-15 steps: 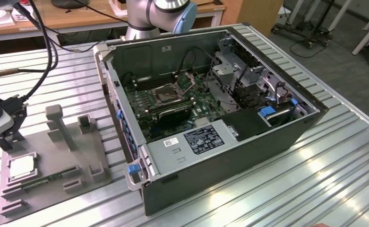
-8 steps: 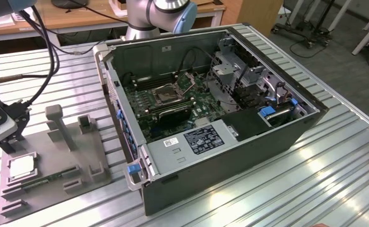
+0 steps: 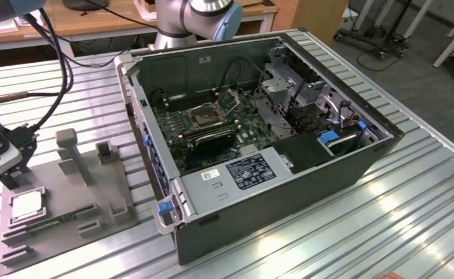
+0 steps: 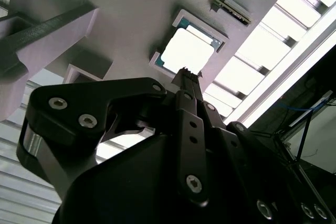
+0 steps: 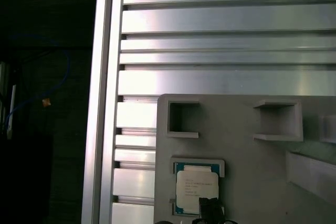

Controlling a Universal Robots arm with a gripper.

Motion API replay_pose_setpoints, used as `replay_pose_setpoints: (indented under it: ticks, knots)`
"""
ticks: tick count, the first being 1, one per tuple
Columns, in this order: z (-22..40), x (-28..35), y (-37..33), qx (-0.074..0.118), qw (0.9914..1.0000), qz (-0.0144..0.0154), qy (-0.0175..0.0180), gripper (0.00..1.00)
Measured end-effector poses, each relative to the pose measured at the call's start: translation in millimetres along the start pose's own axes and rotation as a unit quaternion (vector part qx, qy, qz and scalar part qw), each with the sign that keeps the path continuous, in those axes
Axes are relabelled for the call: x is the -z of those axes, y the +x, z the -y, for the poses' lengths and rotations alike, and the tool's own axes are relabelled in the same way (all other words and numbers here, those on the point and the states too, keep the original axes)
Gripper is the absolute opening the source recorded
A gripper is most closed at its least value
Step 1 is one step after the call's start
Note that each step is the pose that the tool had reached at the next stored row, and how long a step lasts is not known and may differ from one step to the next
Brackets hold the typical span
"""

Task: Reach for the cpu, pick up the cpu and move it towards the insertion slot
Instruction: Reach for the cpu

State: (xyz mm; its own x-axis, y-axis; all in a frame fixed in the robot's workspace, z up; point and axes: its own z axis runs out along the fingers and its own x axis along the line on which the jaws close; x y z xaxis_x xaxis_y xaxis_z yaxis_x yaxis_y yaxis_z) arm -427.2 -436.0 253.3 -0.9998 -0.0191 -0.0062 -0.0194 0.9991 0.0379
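Note:
The cpu (image 3: 27, 204) lies flat in a square recess of the grey plastic tray (image 3: 103, 195) at the exterior view's left, its silvery face up. My gripper (image 3: 11, 174) hangs just above the tray, beside and slightly behind the cpu, not touching it. In both wrist views the cpu (image 4: 187, 51) (image 5: 195, 186) sits in its recess with the gripper's dark tip (image 4: 185, 74) (image 5: 210, 208) close over one edge. The insertion slot (image 3: 207, 115), a silver-framed socket with a dark centre, sits on the green board inside the open computer case.
The open computer case (image 3: 289, 192) fills the table's middle, with cables and drive cages inside. On the tray stand grey upright posts (image 3: 70, 152), and a thin green memory stick (image 3: 52, 221) lies near the cpu. The table (image 3: 413, 221) is ribbed aluminium.

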Motion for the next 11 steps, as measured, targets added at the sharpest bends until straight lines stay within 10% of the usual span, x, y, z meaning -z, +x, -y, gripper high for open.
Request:
replay_pose_setpoints:
  ticks: [11]
  knots:
    - [0.2,-6.1,0.0,0.0,1.0,0.0,0.0,0.1]
